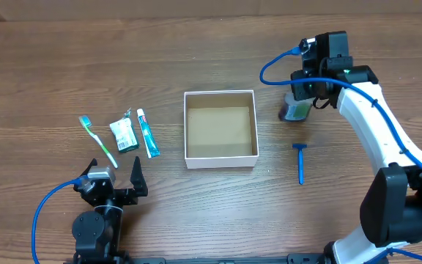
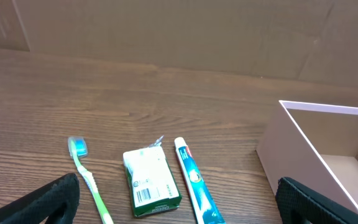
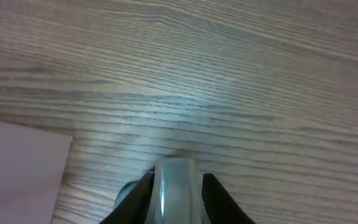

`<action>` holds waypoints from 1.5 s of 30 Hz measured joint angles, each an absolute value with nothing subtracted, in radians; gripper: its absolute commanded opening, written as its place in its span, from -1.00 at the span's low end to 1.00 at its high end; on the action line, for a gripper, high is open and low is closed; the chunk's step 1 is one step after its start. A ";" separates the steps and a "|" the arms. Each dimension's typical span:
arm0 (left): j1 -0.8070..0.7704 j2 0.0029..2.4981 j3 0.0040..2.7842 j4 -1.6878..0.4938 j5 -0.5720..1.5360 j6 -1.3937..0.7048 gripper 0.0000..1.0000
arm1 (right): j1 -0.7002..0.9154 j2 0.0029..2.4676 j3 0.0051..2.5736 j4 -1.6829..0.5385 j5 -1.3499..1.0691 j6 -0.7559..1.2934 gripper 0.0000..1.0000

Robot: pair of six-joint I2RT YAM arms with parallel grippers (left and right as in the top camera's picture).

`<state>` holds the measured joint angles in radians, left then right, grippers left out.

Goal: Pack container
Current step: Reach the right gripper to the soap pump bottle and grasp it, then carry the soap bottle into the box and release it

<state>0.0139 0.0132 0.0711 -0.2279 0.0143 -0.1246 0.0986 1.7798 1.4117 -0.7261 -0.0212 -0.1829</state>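
The container [image 1: 220, 160], a shallow white box with a brown inside, sits empty at the table's middle. Its white wall shows in the left wrist view [image 2: 284, 155] and the right wrist view [image 3: 17, 168]. Left of it lie a green toothbrush [image 1: 98, 141] [image 2: 89, 180], a green-and-white packet [image 1: 124, 135] [image 2: 151, 183] and a teal toothpaste tube [image 1: 147, 133] [image 2: 194, 180]. My left gripper [image 1: 116, 180] [image 2: 179, 208] is open and empty just in front of them. My right gripper [image 1: 299, 99] [image 3: 178, 199] is shut on a small translucent bottle [image 1: 294, 111] [image 3: 178, 186] to the right of the container.
A blue razor [image 1: 300, 163] lies on the wood table right of the container, in front of the bottle. A blue cable runs along each arm.
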 measured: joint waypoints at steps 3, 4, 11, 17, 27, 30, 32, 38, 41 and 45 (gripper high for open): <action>0.014 0.013 0.071 -0.228 0.014 -0.125 1.00 | 0.099 1.780 1.412 -0.728 -0.019 -0.184 -0.59; 0.014 0.013 0.071 -0.228 0.014 -0.125 1.00 | 0.099 1.779 1.412 -0.728 -0.019 -0.183 -0.59; 0.014 0.013 0.071 -0.228 0.014 -0.125 1.00 | 0.099 1.726 1.412 -0.731 -0.019 -0.156 -0.60; 0.014 0.013 0.071 -0.228 0.014 -0.125 1.00 | 0.118 1.600 1.412 -0.749 -0.014 -0.115 -0.63; 0.014 0.013 0.071 -0.228 0.014 -0.125 1.00 | 0.350 1.438 1.412 -0.769 0.040 0.081 -0.68; 0.014 0.013 0.071 -0.228 0.014 -0.125 1.00 | 0.436 1.431 1.412 -0.742 0.068 0.115 -0.68; 0.014 0.013 0.071 -0.228 0.014 -0.125 1.00 | 0.496 1.431 1.412 -0.719 0.081 0.143 -0.68; 0.014 0.013 0.071 -0.228 0.014 -0.125 1.00 | 0.607 1.443 1.412 -0.667 0.137 0.194 -0.68; 0.014 0.013 0.071 -0.228 0.014 -0.125 1.00 | 0.625 1.503 1.412 -0.653 0.194 0.207 -0.68; 0.014 0.013 0.071 -0.228 0.014 -0.125 1.00 | 0.624 1.599 1.411 -0.640 0.253 0.209 -0.68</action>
